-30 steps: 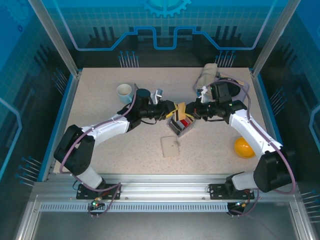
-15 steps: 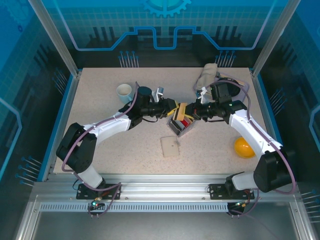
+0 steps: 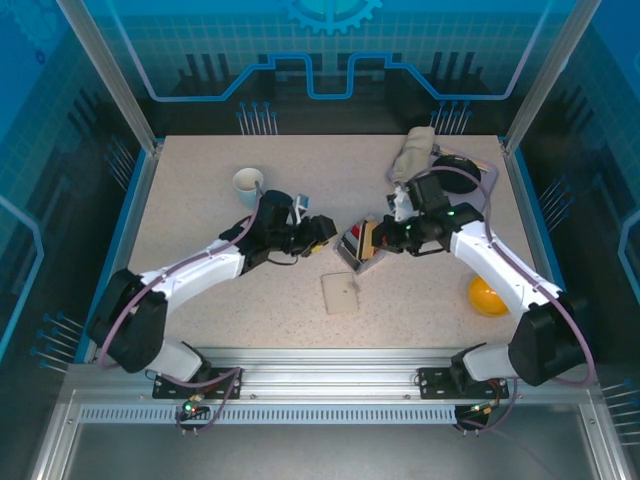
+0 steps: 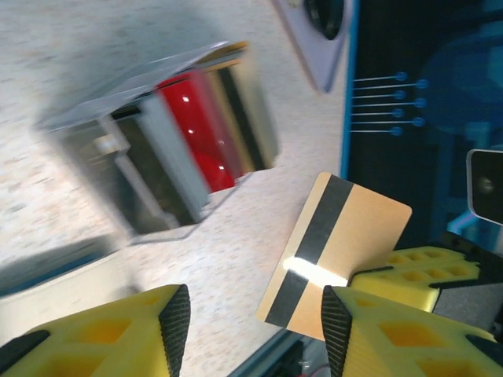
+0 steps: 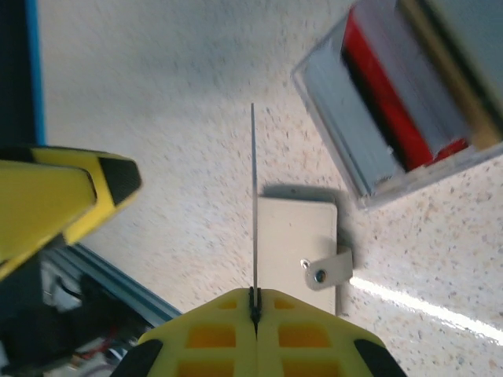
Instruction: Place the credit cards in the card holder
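My right gripper [image 3: 377, 237] is shut on a tan credit card [image 3: 365, 238] with a black stripe [image 4: 338, 247], held upright above the table and seen edge-on [image 5: 254, 196] from the right wrist. My left gripper [image 3: 327, 231] stands open just left of that card, its pads [image 4: 174, 326] apart with nothing between them. A clear box [image 3: 356, 256] below the card holds more credit cards on edge, among them a red one [image 4: 192, 133] and dark ones. The beige card holder [image 3: 341, 293] lies flat and closed nearer the front, its snap tab [image 5: 328, 269] showing.
A light blue cup [image 3: 248, 182] stands at the back left. A beige cloth [image 3: 415, 150] lies at the back right. An orange ball [image 3: 488, 294] rests near the right edge.
My left gripper has opened, let go of the tan card and drawn back to the left. The right gripper stays shut on the card and has shifted slightly toward the front.
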Motion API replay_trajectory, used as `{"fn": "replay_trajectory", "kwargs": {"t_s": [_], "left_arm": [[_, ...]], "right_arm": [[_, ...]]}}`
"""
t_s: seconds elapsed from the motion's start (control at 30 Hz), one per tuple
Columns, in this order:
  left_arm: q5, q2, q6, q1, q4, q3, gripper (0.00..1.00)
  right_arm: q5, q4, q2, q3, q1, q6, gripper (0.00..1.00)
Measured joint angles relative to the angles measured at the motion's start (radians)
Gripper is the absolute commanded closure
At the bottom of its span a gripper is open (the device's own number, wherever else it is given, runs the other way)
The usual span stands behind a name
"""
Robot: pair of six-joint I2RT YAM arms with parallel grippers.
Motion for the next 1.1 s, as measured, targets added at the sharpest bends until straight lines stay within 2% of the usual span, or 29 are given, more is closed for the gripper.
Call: {"fn": "replay_trajectory", "kwargs": {"t_s": [0.2,0.37,0.53,0.83,1.0,1.1], "left_arm": [[-0.061,-0.06,0.008,0.0,-0.119,-0.126,0.43],[-0.074,-0.055,0.009,-0.003,-0.163,-0.159,0.41],[-0.072,-0.003,0.034,-0.015,-0.163,-0.146,0.41],[-0.066,0.127,0.083,-0.077,-0.183,-0.058,0.42],[-0.062,0.193,0.106,-0.109,-0.192,-0.014,0.42],[-0.068,0.224,0.125,-0.122,-0.217,0.008,0.39]], "right_arm": [[0.124,-0.032,0.101,0.0,0.181,-0.025,1.0],[0.198,-0.036,0.183,0.003,0.241,-0.024,1.0],[0.269,-0.061,0.216,0.003,0.246,-0.024,1.0],[0.316,-0.079,0.166,-0.088,0.24,-0.02,1.0],[0.289,-0.06,0.147,-0.142,0.218,-0.012,1.0],[0.24,-0.027,0.126,-0.175,0.195,-0.001,1.0]]}}
